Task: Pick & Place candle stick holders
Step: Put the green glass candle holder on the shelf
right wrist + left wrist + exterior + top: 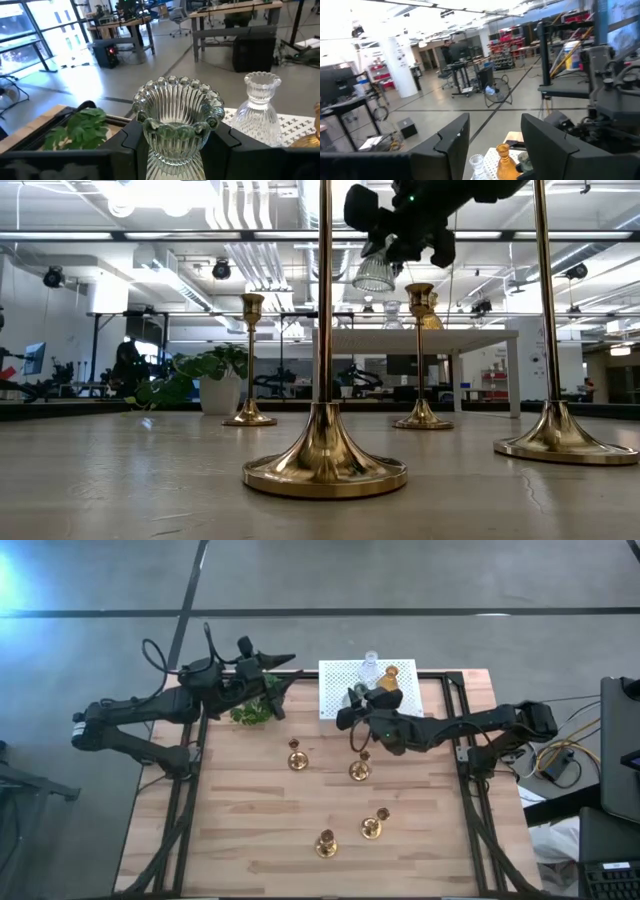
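Gripping pale green glass holder (175, 125), right gripper (175, 142).

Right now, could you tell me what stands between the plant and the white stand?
Nothing stands there: in the high view, only bare wooden table separates the plant from the white stand.

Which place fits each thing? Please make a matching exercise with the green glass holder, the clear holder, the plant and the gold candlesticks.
Things:
1. green glass holder
2. clear holder
3. plant
4. gold candlesticks

Places:
a. on the white stand
b. standing on the bare table
c. in the right gripper, lifted
d. at the table's back left

Pairs: 1-c, 2-a, 3-d, 4-b
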